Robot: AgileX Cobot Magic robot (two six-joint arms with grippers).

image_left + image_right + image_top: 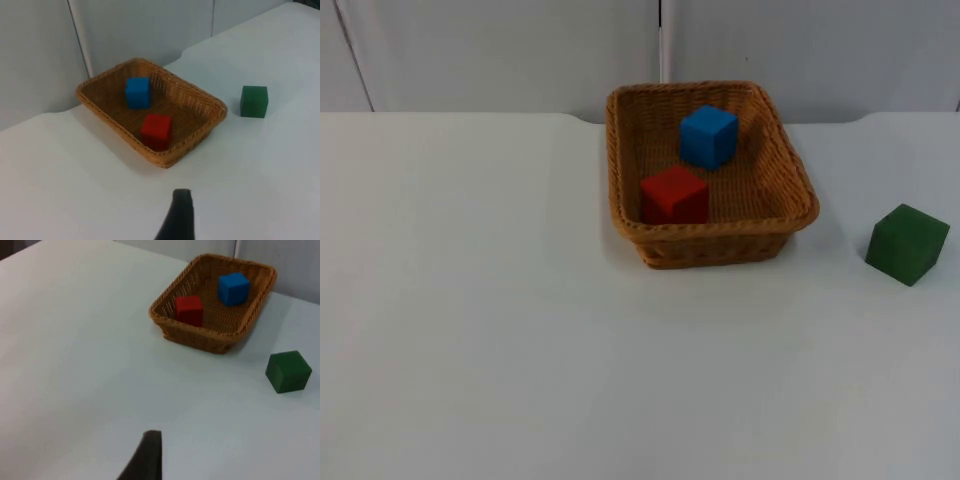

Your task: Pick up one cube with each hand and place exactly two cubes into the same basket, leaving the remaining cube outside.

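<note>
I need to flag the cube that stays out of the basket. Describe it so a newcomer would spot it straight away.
Start at the wicker basket at the back of the white table, near the grey wall. The cube you want sits on the bare table to the basket's right in the top view, apart from it. It is the green cube; the red cube and blue cube lie inside the basket.

Three cubes, one red (pixel 673 194), one blue (pixel 708 136), one green (pixel 907 243), and one basket (pixel 790 160).
</note>
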